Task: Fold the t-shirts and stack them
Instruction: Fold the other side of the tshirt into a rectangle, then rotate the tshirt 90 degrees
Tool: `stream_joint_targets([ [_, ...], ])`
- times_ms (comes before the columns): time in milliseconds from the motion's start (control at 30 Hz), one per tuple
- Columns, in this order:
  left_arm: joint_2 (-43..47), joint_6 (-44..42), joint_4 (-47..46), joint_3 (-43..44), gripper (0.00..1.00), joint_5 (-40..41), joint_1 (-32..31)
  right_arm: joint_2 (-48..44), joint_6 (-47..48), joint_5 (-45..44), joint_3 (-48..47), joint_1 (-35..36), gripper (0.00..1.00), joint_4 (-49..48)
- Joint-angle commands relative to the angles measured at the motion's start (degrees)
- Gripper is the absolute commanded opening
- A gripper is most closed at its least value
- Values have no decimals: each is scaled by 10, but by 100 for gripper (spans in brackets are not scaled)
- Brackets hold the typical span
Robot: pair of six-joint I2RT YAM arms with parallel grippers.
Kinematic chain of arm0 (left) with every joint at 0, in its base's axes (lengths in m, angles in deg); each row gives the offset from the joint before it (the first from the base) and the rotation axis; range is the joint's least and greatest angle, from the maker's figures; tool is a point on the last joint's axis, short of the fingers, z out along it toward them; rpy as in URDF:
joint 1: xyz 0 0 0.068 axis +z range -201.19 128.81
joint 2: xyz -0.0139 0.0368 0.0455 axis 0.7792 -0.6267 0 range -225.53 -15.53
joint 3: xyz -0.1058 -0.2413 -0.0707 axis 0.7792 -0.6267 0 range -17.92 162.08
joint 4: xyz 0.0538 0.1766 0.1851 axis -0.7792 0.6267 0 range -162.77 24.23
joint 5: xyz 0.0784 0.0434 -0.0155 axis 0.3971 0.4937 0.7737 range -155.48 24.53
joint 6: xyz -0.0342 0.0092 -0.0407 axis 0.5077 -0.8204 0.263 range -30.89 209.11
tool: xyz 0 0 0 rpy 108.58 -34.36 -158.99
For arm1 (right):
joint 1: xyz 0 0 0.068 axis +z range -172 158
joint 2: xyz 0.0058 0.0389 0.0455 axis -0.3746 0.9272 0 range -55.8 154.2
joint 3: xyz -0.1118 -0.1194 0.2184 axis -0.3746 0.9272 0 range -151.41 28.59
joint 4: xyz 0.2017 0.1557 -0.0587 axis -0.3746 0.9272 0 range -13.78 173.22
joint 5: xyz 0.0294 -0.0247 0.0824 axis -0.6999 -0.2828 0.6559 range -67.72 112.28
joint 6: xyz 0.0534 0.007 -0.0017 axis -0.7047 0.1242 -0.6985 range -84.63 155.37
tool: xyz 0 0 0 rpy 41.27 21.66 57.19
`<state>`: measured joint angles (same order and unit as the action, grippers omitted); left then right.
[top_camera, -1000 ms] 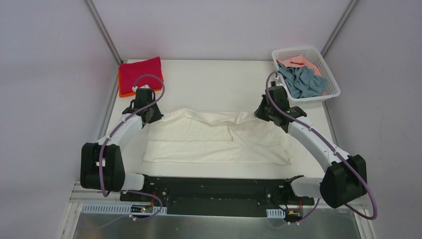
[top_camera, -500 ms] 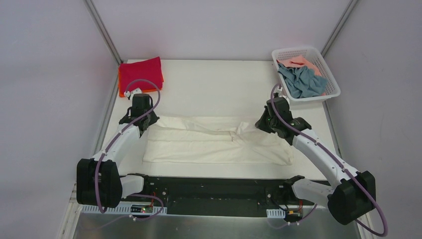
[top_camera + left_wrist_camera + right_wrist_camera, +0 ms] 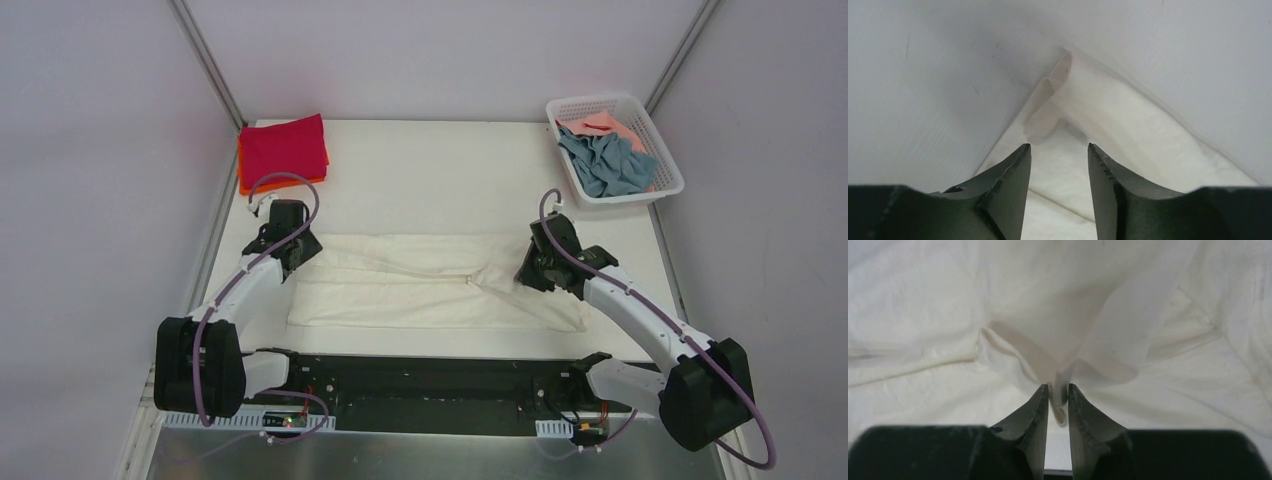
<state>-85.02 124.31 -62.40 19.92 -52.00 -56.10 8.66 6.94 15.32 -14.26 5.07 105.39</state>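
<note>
The cream-white t-shirt [image 3: 400, 290] lies flat across the middle of the table, its far part folded toward the near side. My left gripper [image 3: 298, 250] hangs over its far left corner, open, and the folded corner [image 3: 1048, 107] lies just beyond the fingertips [image 3: 1023, 152] with nothing between them. My right gripper [image 3: 527, 272] is at the shirt's right part, jaws nearly together on a raised fold of the cloth [image 3: 1060, 390], which tents up toward them. A crimson red t-shirt [image 3: 283, 148] lies folded on an orange one [image 3: 250, 184] at the far left.
A white mesh basket [image 3: 668, 185] stands at the far right corner, holding a crumpled grey-blue shirt [image 3: 605, 165] and a salmon pink one [image 3: 625, 130]. The black arm base rail [image 3: 430, 385] runs along the near edge.
Both grippers came toward the near side, carrying the shirt's far edge over itself. The left jaws opened and let the corner go; the right jaws parted slightly.
</note>
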Motion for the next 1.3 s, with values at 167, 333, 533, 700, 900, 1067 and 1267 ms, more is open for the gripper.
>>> stream_joint_targets([
  [167, 164, 123, 160, 29, 99, 109, -2, -133, -23, 123, 27, 8, 79, 207],
  [333, 178, 98, 156, 70, 99, -7, -4, -139, -5, 80, -5, 8, 99, 151],
  [533, 20, 48, 136, 142, 99, -132, -47, -41, -1, 116, -53, 8, 99, 20],
  [700, -107, 44, 134, 171, 99, -171, -71, 61, -24, 129, -63, 8, 99, -31],
  [900, -152, 53, 135, 140, 99, -114, -71, 133, -58, 103, -41, -4, 99, -22],
  [1067, -152, 74, 158, 113, 99, -78, -61, 168, -76, 59, -15, -46, 99, -16],
  [1267, -148, 83, 177, 67, 99, -63, -60, 245, -76, 55, -48, -75, 99, -35],
])
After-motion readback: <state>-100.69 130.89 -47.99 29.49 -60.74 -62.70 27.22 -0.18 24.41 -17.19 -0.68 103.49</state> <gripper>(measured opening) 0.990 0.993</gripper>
